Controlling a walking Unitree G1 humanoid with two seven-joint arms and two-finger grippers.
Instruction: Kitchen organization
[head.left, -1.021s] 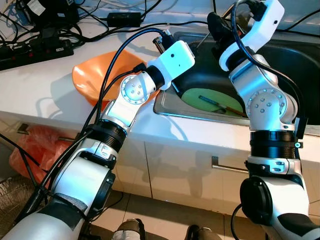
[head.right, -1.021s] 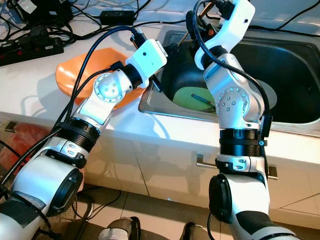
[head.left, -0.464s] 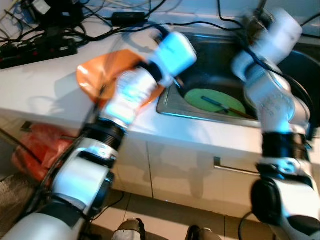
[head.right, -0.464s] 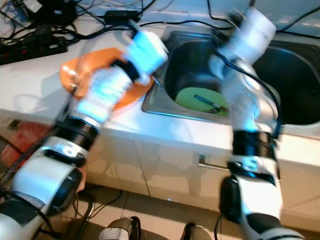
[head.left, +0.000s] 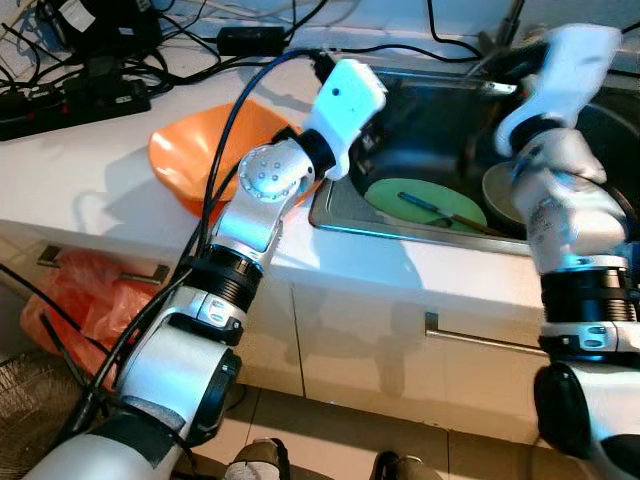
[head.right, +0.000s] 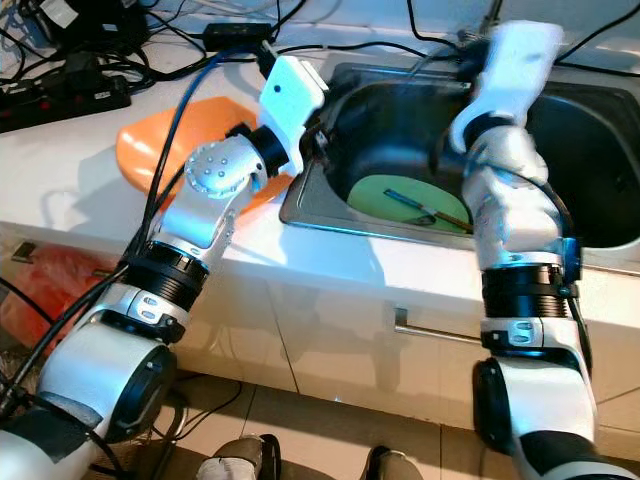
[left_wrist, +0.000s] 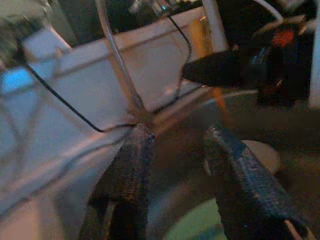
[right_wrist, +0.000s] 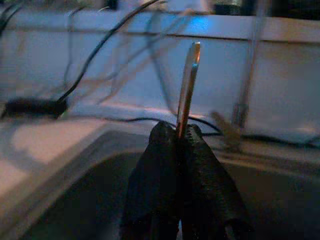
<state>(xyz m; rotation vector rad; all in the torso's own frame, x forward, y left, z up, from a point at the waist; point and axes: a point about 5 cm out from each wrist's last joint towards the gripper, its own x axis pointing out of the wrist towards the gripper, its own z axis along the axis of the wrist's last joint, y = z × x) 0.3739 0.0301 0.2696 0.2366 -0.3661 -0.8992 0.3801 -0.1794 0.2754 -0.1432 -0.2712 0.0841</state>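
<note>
I'm at a long white countertop (head.left: 90, 170), cabinet fronts below it with a metal drawer handle (head.left: 480, 337), tiled floor at my feet. Cables and a black power strip (head.left: 70, 100) crowd the back of the counter on my left. An orange bowl-like plastic thing (head.left: 195, 160) lies on the counter, just beside the sink's left rim. The steel sink (head.left: 335, 205) sits ahead, dark and deep, its front edge near me. In the basin lies a green plate (head.left: 425, 200) with a couple of thin utensils (head.left: 430, 205) across it, and a paler dish (head.left: 500, 190) is beside it to the right.

My left gripper (left_wrist: 175, 165) hangs over the sink's left part, fingers (left_wrist: 132, 165) spread wide, nothing between them. My right gripper (right_wrist: 177, 132) is raised over the back of the sink, fingers pinched tight on a thin metal utensil (right_wrist: 188, 85) that stands up out of them; I can't tell which kind.
</note>
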